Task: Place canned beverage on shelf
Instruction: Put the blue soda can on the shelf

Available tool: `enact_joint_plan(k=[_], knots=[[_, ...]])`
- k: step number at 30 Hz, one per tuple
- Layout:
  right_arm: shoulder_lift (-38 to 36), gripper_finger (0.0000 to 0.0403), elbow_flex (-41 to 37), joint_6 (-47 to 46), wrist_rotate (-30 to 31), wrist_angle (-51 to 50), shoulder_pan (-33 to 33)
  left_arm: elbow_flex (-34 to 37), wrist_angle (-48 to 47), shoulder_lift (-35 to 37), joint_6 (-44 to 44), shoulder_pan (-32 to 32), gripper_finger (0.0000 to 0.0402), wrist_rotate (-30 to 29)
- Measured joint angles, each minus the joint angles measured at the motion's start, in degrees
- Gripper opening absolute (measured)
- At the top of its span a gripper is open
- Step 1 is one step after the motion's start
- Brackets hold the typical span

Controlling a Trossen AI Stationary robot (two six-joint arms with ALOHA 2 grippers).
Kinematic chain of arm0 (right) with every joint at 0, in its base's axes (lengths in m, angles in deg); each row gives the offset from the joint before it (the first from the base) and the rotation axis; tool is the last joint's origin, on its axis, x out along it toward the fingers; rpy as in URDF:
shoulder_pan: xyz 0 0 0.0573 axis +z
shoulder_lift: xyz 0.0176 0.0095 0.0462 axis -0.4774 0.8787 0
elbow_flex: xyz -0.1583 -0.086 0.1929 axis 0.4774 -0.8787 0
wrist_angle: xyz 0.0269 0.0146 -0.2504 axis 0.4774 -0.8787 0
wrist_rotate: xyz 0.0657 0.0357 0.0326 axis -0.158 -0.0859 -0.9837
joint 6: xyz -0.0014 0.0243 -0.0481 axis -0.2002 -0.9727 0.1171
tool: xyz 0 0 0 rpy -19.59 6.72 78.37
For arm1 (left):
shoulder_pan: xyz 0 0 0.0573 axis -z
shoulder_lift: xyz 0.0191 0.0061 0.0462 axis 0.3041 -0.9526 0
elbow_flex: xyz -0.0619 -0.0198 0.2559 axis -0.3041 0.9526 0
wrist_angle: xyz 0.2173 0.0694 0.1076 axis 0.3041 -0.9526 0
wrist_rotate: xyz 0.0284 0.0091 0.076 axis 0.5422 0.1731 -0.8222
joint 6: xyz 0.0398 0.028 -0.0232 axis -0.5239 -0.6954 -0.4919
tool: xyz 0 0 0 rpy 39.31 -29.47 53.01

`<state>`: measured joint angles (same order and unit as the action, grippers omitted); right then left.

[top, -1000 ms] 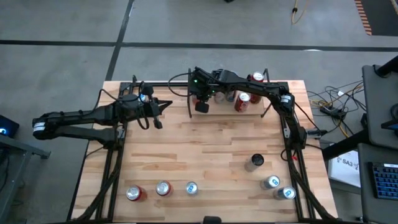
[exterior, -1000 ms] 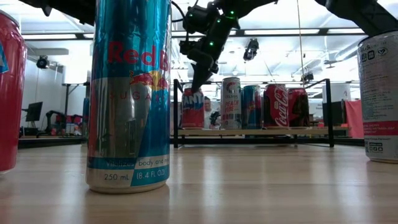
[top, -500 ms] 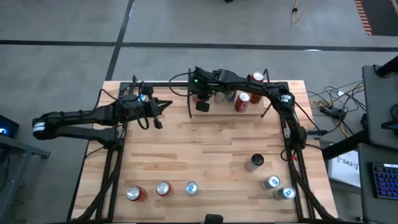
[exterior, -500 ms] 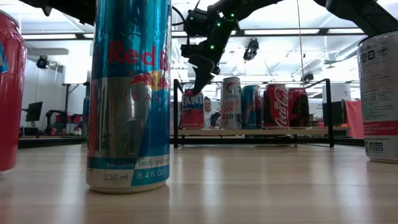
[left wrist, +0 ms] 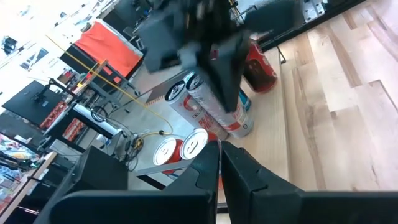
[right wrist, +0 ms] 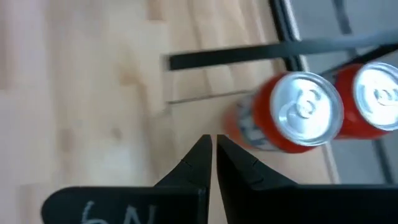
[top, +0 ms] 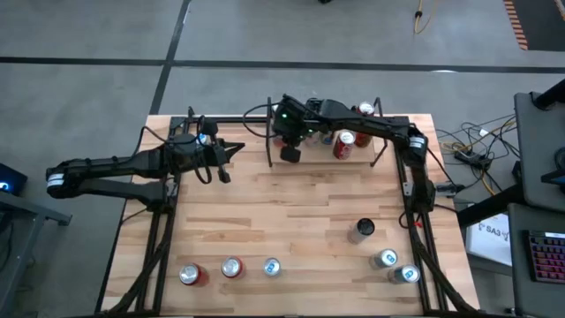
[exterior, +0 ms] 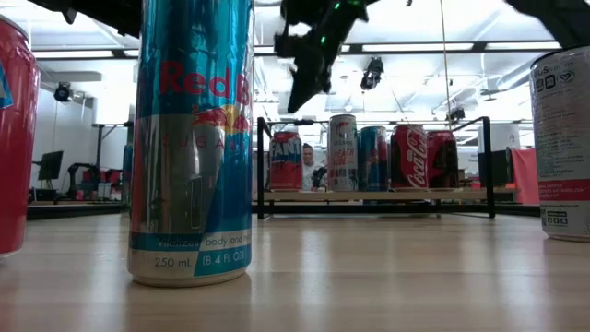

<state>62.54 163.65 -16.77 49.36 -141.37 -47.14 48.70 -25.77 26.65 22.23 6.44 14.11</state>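
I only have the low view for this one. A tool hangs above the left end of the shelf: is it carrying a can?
Observer: No. In the right wrist view the right tool is shut with nothing between its fingers. The orange can stands clear of it on the shelf.
Operator: Where is the other arm?
Observer: In the high view the left tool waits, shut, over the table's back left, beside the shelf.
Operator: I count three cans off the shelf. Is that all?
Observer: No, the high view shows seven: a row of three cans at the front left, a dark can right of centre, a pair of cans at the front right, and a can at the back left, partly under the left arm.
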Motion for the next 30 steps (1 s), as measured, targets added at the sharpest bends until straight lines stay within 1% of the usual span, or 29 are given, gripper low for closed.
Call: enact_joint_plan(k=[3, 9, 12, 14, 16, 18, 20, 23, 26, 30], knots=[[-4.11, 0.0013, -4.19, -2.2, -1.43, 3.69, 2.36, 0.0, -0.01, 0.0, 0.64, 0.02, 0.0, 0.01], [-13.19, 0.0013, -17.37, -5.66, -1.36, 14.81, 8.73, 0.0, -0.02, 0.0, 3.21, 0.08, 0.0, 0.09], [-17.76, 0.0013, -23.45, -7.87, 2.34, 19.65, 12.28, 0.0, -0.02, 0.0, 5.48, 0.32, 0.0, 0.16], [-20.15, 0.0013, -26.97, -8.62, 5.29, 21.79, 14.81, 0.0, -0.01, 0.0, 6.91, 0.67, 0.0, 0.18], [-22.26, 0.0013, -30.06, -8.78, 7.03, 23.5, 17.24, 0.0, 0.11, 0.02, 7.43, 1.28, 0.0, 0.2], [-23.91, 0.0013, -32.31, -8.82, 7.83, 25.12, 19.46, -0.57, 0.07, 0.02, 8.74, 2.03, 0.0, 0.2], [-25.32, 0.0013, -34.12, -9.6, 8.11, 26.91, 21.4, -1.5, 0.09, -0.12, 12.94, 3.0, 0.0, 0.74], [-26.85, 0.0013, -36.21, -10.13, 8.19, 28.6, 24.04, -1.94, -1.56, -0.84, 18.1, 4.94, 0.0, 5.03], [-27.6, 0.0013, -37.88, -10.13, 10.28, 29.29, 26.87, -1.92, -1.5, -2.05, 22.14, 7.92, 0.0, 9.12], [-28.44, 0.0013, -38.79, -10.77, 12.63, 29.98, 30.56, -1.92, 0.37, -4.54, 26.92, 13.16, 0.0, 9.6]])
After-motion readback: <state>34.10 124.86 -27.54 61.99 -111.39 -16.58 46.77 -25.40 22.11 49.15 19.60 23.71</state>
